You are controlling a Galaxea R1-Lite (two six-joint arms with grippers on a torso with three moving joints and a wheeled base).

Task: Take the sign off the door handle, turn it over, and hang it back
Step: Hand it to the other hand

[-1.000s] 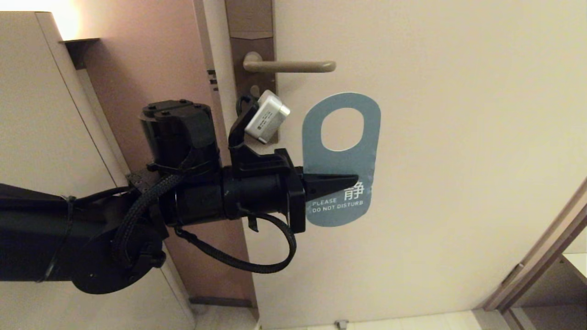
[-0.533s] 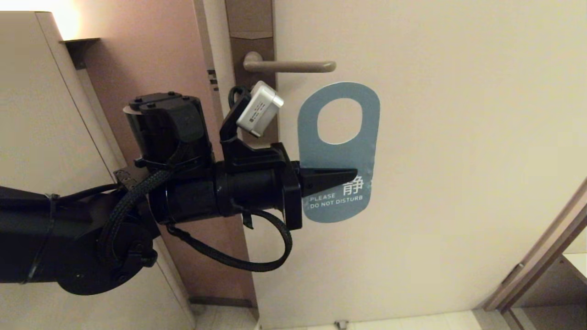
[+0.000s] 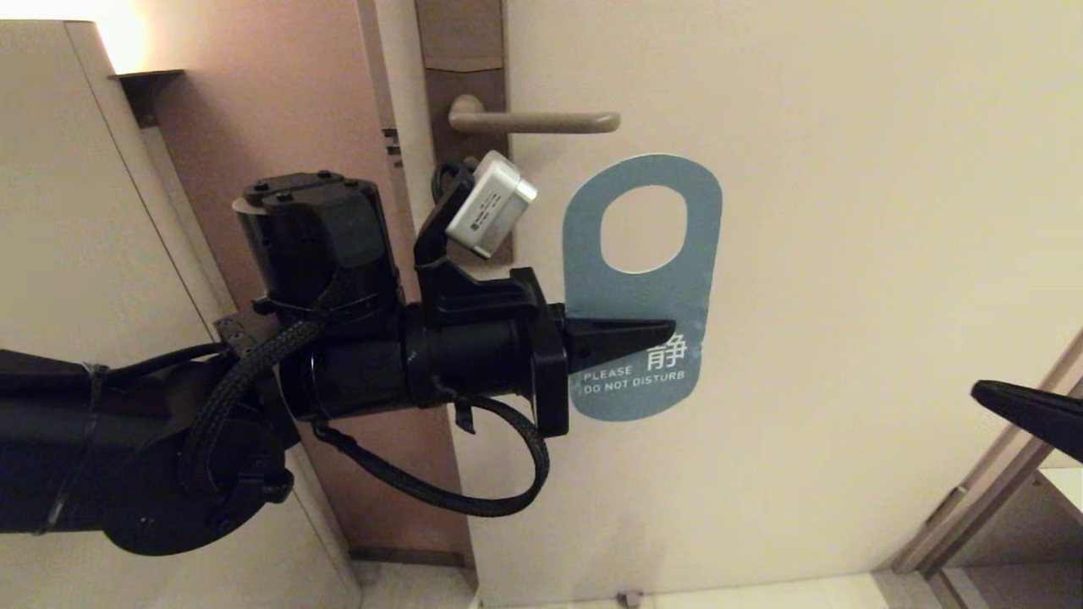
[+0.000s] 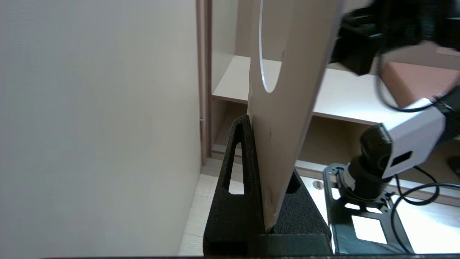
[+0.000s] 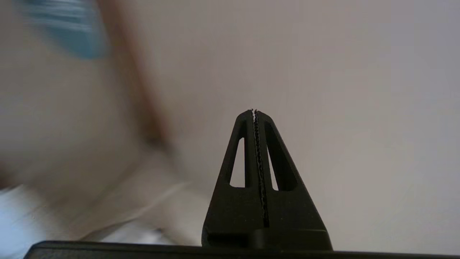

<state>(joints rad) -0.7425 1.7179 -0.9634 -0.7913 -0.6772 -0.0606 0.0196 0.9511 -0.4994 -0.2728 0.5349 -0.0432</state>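
The sign [image 3: 643, 292] is off the door handle [image 3: 541, 123] and hangs free in front of the door, below the lever and slightly right of it. Its teal-blue "PLEASE DO NOT DISTURB" face is toward the head camera. My left gripper [image 3: 664, 330] reaches in level from the left and is shut on the sign's lower half. In the left wrist view the sign's off-white face [image 4: 287, 108] stands edge-on between the left gripper's [image 4: 267, 151] fingers. My right gripper [image 3: 986, 391] pokes in at the right edge, apart from the sign. In its own view the right gripper [image 5: 254, 111] is shut with nothing in it.
The pale door [image 3: 846, 254] fills the background, with the brown backplate [image 3: 465, 68] behind the lever. A cabinet [image 3: 68, 211] stands on the left. The door frame [image 3: 990, 474] runs along the lower right. Shelves [image 4: 345, 97] show in the left wrist view.
The right gripper has come into the head view at the right edge. The left gripper has shifted slightly right with the sign still held.
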